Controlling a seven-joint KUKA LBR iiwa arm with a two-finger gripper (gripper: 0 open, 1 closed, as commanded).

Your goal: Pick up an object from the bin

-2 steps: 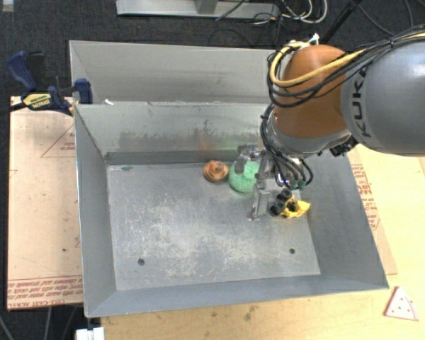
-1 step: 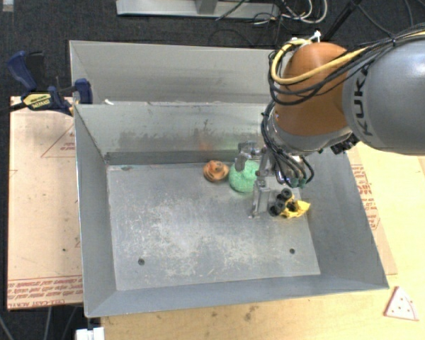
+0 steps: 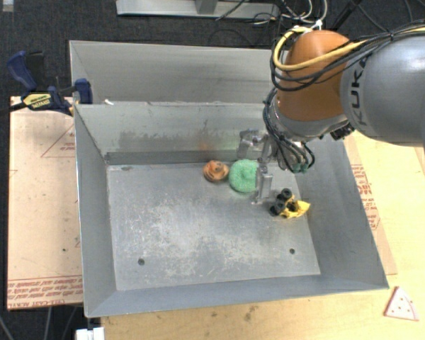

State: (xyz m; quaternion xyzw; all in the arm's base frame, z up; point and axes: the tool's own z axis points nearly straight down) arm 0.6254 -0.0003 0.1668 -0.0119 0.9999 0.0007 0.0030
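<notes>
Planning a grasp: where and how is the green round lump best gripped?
Probably across its rounded middle, from straight above. The green lump has an orange piece close on its left in view and the gripper at its right, so closing front to back looks freest.

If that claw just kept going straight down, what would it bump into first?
Probably the bin floor, between the green ball and the yellow-and-black toy. The gripper sits right beside the ball, so it might graze that first; depth is unclear.
</notes>
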